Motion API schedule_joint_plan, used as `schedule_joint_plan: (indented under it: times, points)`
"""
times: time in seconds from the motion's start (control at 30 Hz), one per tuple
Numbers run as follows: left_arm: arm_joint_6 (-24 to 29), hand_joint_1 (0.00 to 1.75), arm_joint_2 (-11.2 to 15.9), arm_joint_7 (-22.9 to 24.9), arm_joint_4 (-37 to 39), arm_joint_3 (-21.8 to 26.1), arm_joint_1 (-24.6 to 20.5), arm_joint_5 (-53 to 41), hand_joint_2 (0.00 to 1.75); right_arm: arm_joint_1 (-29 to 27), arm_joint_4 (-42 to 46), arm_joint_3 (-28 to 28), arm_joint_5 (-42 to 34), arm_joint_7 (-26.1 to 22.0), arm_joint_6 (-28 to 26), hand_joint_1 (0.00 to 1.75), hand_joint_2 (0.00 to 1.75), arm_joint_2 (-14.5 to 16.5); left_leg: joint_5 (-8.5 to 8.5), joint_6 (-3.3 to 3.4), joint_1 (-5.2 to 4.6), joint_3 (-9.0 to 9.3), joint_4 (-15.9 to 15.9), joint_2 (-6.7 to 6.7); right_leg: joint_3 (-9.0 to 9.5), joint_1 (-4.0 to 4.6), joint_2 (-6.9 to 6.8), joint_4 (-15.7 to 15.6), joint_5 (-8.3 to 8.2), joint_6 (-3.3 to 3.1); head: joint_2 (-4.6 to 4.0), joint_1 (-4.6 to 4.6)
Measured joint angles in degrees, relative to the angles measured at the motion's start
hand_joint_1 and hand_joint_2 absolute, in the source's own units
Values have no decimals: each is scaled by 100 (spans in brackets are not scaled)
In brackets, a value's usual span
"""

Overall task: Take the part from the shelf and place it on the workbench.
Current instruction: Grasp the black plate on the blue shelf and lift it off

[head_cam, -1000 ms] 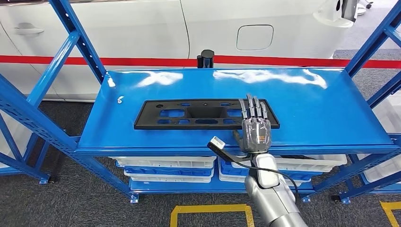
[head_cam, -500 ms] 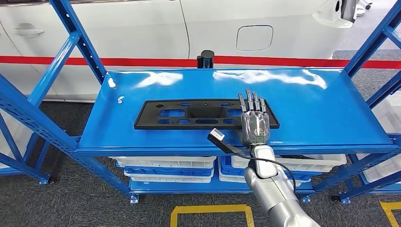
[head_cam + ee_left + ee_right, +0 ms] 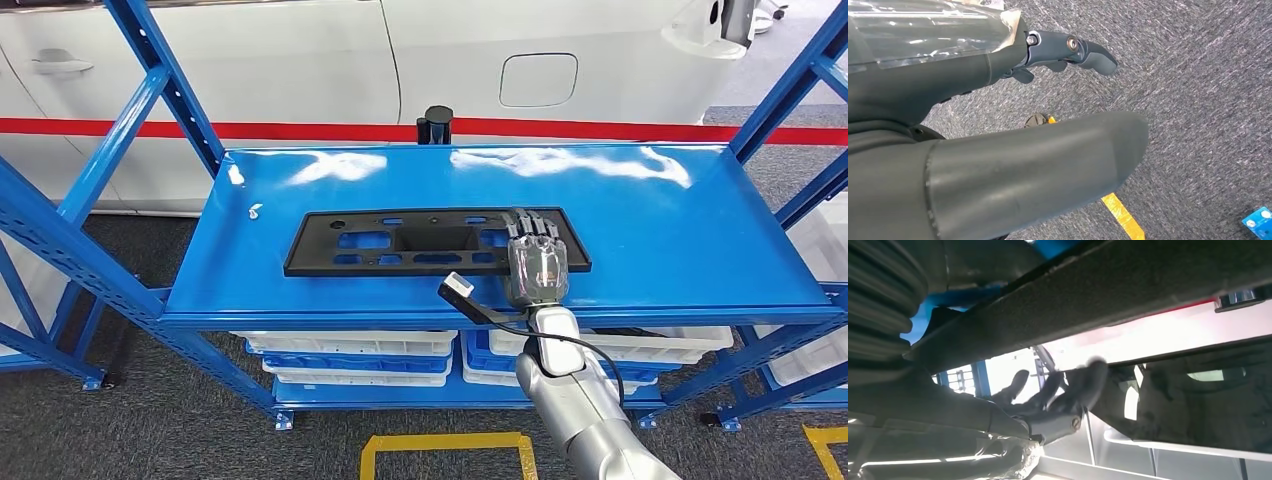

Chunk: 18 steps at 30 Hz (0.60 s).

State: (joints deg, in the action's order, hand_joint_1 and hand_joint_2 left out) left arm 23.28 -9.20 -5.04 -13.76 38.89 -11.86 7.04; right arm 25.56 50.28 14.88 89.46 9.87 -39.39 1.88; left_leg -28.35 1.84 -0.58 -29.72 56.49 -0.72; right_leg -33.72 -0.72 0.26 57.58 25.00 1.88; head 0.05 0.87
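My right hand (image 3: 538, 268) has curled its fingers down over the near edge of the black part (image 3: 420, 241) (it lies flat on the blue shelf (image 3: 690, 240)). I think the grab is starting; I cannot tell if it grips.

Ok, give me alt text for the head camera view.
The robot's right hand reaches over the right end of a flat black part lying on a blue shelf; a white car stands behind.

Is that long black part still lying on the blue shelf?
Yes, the black part lies flat on the blue shelf in the head view, with the right hand over its right end.
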Motion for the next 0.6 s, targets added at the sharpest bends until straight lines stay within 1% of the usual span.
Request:
schedule_joint_plan:
  times: [0.47,0.6]
  points:
    - [0,0,0,-3,2,-11,0,0,0,34,-20,7,2,-10,0,133,175,-4,0,0,0,1,0,0,1,0,0,0,0,0,0,0]
    - [0,0,0,-3,2,-22,0,0,0,38,-20,11,4,-10,0,144,175,-5,0,0,0,1,0,0,1,0,0,0,0,0,1,0]
